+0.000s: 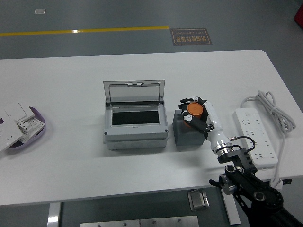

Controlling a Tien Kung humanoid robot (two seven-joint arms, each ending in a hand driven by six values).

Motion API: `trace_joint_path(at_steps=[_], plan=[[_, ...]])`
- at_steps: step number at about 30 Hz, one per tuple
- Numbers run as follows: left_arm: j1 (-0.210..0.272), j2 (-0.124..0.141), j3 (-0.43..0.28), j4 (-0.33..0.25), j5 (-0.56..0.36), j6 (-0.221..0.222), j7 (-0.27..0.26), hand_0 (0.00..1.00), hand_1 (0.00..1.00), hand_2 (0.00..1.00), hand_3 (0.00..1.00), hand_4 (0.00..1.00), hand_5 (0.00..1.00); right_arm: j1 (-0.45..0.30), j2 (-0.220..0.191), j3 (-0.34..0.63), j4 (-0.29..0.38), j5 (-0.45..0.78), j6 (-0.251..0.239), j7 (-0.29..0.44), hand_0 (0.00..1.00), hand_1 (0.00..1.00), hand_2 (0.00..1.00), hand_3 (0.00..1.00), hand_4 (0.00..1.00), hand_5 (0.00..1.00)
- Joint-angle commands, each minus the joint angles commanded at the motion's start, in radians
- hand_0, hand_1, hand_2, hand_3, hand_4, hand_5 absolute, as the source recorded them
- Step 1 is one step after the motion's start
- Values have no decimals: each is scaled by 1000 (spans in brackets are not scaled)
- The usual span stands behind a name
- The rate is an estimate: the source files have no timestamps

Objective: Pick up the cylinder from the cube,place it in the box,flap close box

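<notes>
The cylinder (194, 110), orange on its round top face, sits on top of the cube (187, 132), a dark grey block standing on the white tabletop (142, 175) just to the right of the box (135, 124). The right hand (196, 116) reaches in from the lower right corner, its black and white fingers (185, 100) curled around the cylinder from both sides and so holding it; whether the cylinder is lifted clear of the cube or resting on it cannot be told from this view. The white forearm runs back down to a black jointed arm (246, 184) near the tabletop's near edge. The box is grey, with its clear-windowed lid (134, 92) standing open and tilted back at the far side, so that the dark rectangular opening inside shows. The cube stands close to the box's right wall but a narrow strip of tabletop shows between them. To the right of the hand lies a white power strip (258, 137) with its white cable (272, 106) looped beside it. At the far left edge sits a purple tray (40, 135) holding white switch plates (19, 120). Beyond the tabletop, a yellow line (85, 31) crosses the grey floor.
</notes>
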Motion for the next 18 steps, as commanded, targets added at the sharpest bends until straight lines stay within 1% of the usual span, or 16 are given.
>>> trace_joint_path(at_steps=[3,4,9,10,14,15,18], plan=[[0,0,0,0,-1,0,0,602,587,563,601,661,266,2,1,-1,4,2,-6,7,426,456,424,366,36,2],[0,0,0,0,-1,0,-1,602,586,563,602,661,265,3,1,-1,8,3,-11,11,402,427,395,300,47,2],[0,-1,1,0,-3,0,0,602,586,563,602,661,265,13,-1,-2,47,-10,-31,17,402,427,395,300,47,2],[1,-1,1,0,-3,0,0,602,586,564,606,660,262,16,-2,-5,58,-15,-36,15,395,411,375,241,57,2],[1,-1,3,0,-6,1,1,602,586,564,606,660,262,49,-6,-41,126,-62,-70,-15,395,411,375,241,57,2],[2,-1,4,0,-6,1,2,602,587,564,607,660,265,63,-5,-57,140,-79,-79,-27,374,395,360,233,48,2],[2,0,4,0,-5,0,3,602,587,564,607,660,265,107,5,-106,169,-131,-102,-68,374,395,360,233,48,2]])
